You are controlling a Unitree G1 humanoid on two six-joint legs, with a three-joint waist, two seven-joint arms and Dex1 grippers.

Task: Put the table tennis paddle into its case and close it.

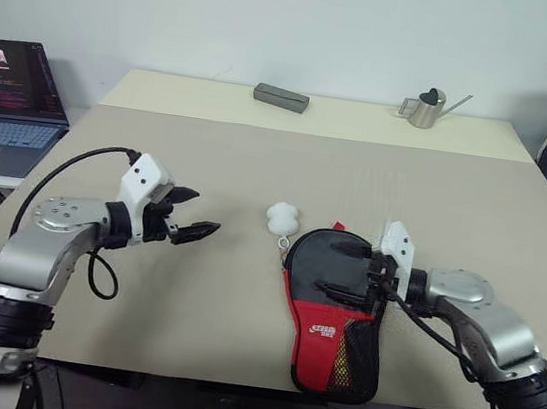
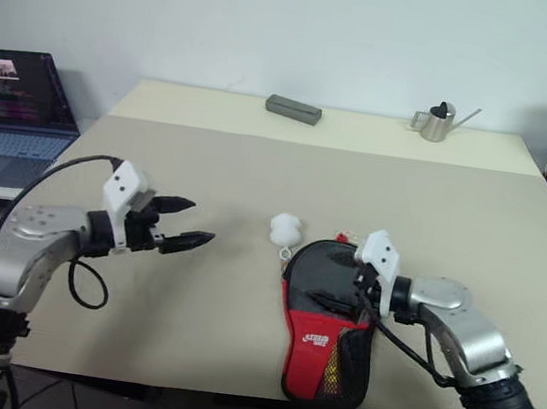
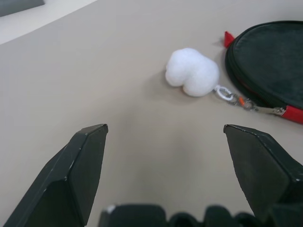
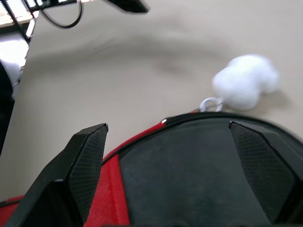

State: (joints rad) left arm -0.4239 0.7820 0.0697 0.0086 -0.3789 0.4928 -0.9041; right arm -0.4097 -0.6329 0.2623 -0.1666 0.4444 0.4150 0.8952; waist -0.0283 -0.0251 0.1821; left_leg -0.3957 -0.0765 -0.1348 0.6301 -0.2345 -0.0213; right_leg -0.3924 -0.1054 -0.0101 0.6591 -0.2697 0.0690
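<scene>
Black-and-red fabric case (image 1: 332, 313) lies flat near the table's (image 1: 260, 152) front edge, its white pom-pom (image 1: 282, 217) just beside its round end. Right gripper (image 1: 345, 271) hangs over the case, fingers spread wide, holding nothing. Left gripper (image 1: 197, 214) hovers apart, wide open, empty, pointing toward the pom-pom.

A laptop (image 1: 9, 104), a grey block (image 1: 280, 98) and a metal watering can (image 1: 427, 109) rest apart

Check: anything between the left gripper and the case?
Just the white pom-pom on its zipper chain, lying on bare table beside the case. The left wrist view shows it past the open left gripper.
</scene>
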